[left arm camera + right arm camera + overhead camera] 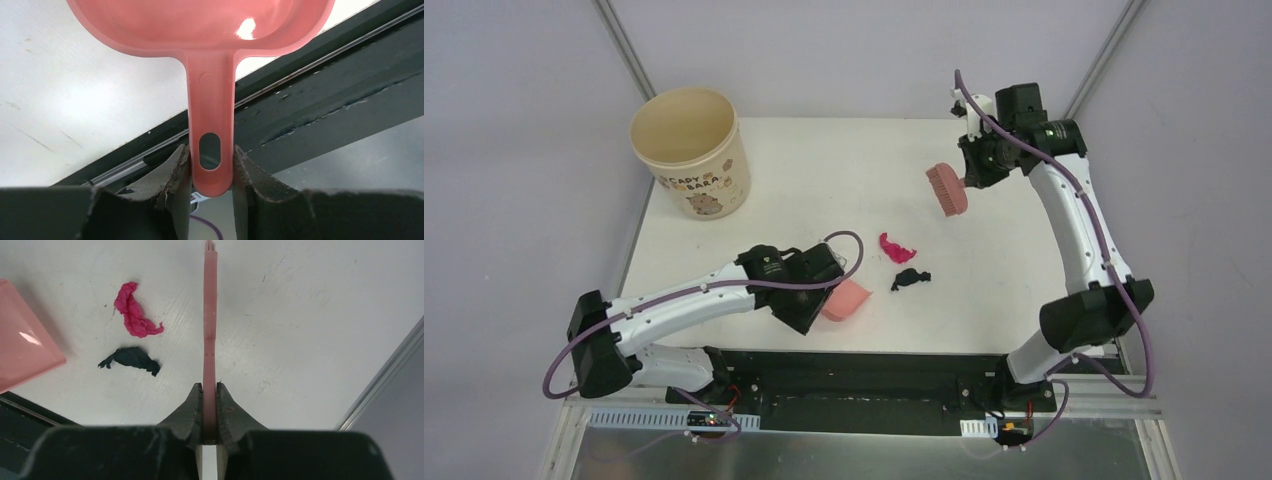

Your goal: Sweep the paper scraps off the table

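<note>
Near the table's (824, 180) front edge, the left end effector (211, 150) pinches the pink dustpan's (200, 20) handle. Just right lie two paper scraps (132, 358): a dark scrap (911, 279), long axis left-right, then a magenta scrap (896, 247) slanting far-left to near-right. Farther right, the right end effector (210, 387) clamps the brush (947, 188).

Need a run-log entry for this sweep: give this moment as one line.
left gripper: shut on dustpan | right gripper: shut on brush | magenta scrap, dark scrap: on table, outside dustpan
</note>
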Robot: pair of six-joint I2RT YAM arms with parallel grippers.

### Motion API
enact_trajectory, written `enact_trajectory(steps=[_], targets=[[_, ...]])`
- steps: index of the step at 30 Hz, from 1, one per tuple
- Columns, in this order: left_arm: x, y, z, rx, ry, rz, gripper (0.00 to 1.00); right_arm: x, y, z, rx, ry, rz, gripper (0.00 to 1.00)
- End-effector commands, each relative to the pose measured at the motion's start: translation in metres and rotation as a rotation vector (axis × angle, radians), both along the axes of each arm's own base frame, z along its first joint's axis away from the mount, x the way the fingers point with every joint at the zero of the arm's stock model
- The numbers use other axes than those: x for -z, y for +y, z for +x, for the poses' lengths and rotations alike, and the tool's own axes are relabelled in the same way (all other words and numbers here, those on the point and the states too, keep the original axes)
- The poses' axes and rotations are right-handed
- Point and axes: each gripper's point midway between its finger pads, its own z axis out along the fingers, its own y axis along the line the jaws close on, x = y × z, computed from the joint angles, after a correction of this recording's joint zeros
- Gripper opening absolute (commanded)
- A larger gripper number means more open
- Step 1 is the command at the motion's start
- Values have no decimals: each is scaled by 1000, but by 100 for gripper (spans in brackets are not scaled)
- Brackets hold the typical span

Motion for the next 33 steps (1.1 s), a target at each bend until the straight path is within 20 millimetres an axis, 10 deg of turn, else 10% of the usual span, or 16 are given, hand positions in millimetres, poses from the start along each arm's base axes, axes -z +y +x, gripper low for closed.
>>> enact_trajectory(steps=[1,13,22,28,33], targets=[[2,-10,4,118,21,38,0,-7,4,22,-48,-11,-34,0],[22,-51,13,178,141,96,0,71,37,46,-89,172,-124,0],[32,-64,27,114,217,34,0,96,123,-62,-418,531,49,0],[49,-68,33,98,226,50,0,62,135,-127,-533,584,149,0],[55,-73,36,77,191,16,0,40,121,-125,-474,482,183,0]])
